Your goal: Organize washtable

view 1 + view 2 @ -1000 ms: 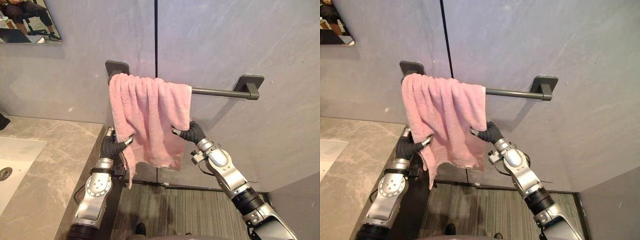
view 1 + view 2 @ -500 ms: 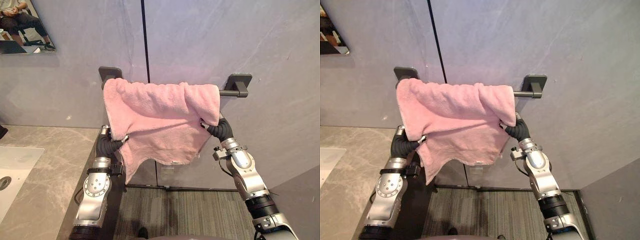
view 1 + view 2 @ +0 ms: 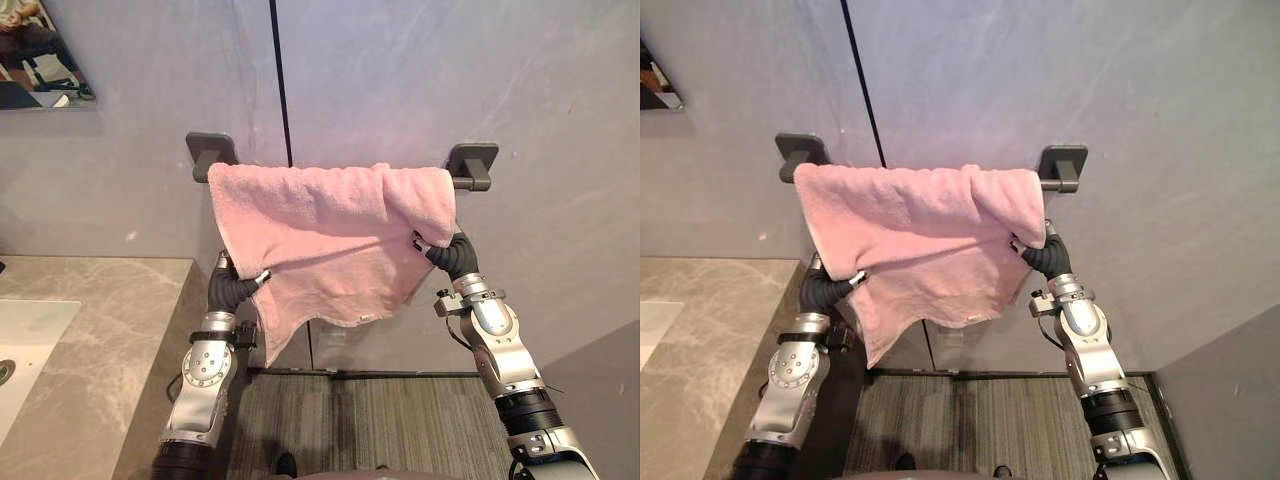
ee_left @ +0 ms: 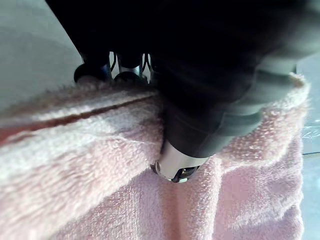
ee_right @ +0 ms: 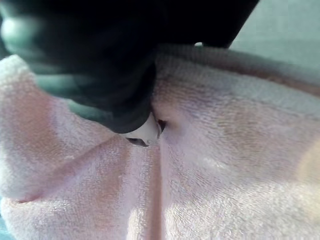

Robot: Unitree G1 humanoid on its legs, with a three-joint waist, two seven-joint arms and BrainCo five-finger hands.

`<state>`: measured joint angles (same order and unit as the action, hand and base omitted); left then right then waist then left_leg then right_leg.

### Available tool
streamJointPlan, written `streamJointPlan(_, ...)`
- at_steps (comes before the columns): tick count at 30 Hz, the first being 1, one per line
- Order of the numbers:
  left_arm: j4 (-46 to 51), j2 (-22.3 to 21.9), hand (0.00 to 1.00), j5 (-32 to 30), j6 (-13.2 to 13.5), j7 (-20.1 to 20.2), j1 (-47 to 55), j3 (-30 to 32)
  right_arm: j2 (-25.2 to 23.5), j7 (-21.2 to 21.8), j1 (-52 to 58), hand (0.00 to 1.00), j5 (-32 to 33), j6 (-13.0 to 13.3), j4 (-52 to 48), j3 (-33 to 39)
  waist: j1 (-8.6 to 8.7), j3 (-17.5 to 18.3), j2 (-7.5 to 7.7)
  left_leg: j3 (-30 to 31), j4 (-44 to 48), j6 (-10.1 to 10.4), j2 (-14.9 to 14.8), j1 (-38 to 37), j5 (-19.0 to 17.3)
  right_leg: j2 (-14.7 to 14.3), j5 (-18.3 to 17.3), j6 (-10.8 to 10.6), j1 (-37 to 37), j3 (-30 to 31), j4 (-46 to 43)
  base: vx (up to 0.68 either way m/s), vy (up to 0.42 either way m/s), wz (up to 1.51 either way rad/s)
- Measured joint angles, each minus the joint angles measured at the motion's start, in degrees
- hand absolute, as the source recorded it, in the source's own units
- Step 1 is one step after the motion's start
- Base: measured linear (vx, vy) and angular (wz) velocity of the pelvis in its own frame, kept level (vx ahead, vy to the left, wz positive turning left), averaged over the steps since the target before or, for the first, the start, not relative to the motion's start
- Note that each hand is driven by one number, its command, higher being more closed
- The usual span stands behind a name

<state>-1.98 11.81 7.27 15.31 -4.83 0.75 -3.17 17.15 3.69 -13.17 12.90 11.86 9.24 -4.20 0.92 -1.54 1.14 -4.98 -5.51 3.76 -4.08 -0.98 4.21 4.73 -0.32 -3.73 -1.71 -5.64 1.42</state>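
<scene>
A pink towel [image 3: 330,240] hangs spread over a dark towel bar, covering it from the left bracket [image 3: 208,152] to the right bracket [image 3: 472,162]. My left hand [image 3: 242,287] pinches the towel's lower left edge, below the bar. My right hand [image 3: 448,252] grips the towel's right edge just under the right bracket. Up close, the left thumb [image 4: 175,167] presses into the pink pile [image 4: 100,190] with fingers behind the fold. The right thumb [image 5: 142,131] digs into the cloth [image 5: 225,165] the same way.
A grey marble counter [image 3: 100,320] with a white sink [image 3: 25,335] lies at the left. A mirror [image 3: 40,55] hangs at the upper left. Striped carpet [image 3: 370,420] lies below the bar, and a grey wall panel [image 3: 610,390] stands at the lower right.
The towel went from bunched at the bar's left end to spread along its whole length. My right hand moved right with the towel's edge. The camera shifted a little.
</scene>
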Motion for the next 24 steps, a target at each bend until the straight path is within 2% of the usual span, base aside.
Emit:
streamJointPlan(6,-3.1,-0.6,1.00,1.2,-0.5,0.0,-1.0,-0.8,-0.5,0.0,-0.1,1.00,0.0,-1.0,1.4,0.4,0.06,0.0,-0.01,-0.3,0.0,0.0,-0.1,0.1,0.0,0.0,0.0,0.0,0.1,0.4,0.0,-0.01,-0.004,-0.03)
streamJointPlan(17,-6.8,-0.6,1.00,1.2,-0.5,1.1,-1.0,-0.3,-1.3,0.5,-0.1,1.00,-0.2,-0.8,3.8,-0.2,-0.11,0.0,0.06,-1.2,-0.3,-0.1,0.0,0.1,-0.1,0.0,0.4,-0.1,0.7,1.2,0.3,-0.02,0.001,-0.04)
streamJointPlan(22,-8.4,-0.6,1.00,1.2,-0.4,1.1,-1.1,1.5,-3.4,1.5,-1.0,1.00,-0.8,-0.5,5.8,-0.9,-0.05,-0.3,0.41,-1.2,-0.4,0.0,0.0,-0.6,-0.2,-0.1,1.2,-0.1,-0.8,1.1,2.0,-0.01,-0.001,0.00)
streamJointPlan(23,-8.6,-0.6,1.00,1.2,-0.3,1.1,-1.1,1.6,-3.4,1.5,-1.0,0.00,-0.9,-0.4,6.2,-1.0,-0.07,-0.4,0.57,-1.1,-0.4,0.0,0.0,-0.8,-0.3,0.0,1.2,-0.1,-1.1,1.0,2.2,0.00,0.000,0.00)
streamJointPlan(24,-8.6,-0.6,0.00,1.2,-0.3,1.0,-1.1,1.6,-3.4,1.5,-1.0,0.00,-1.2,-0.4,6.3,-1.0,-0.13,-0.5,0.73,-1.1,-0.4,0.0,0.0,-0.8,-0.3,0.0,1.2,-0.1,-1.2,1.0,2.3,0.00,0.000,0.00)
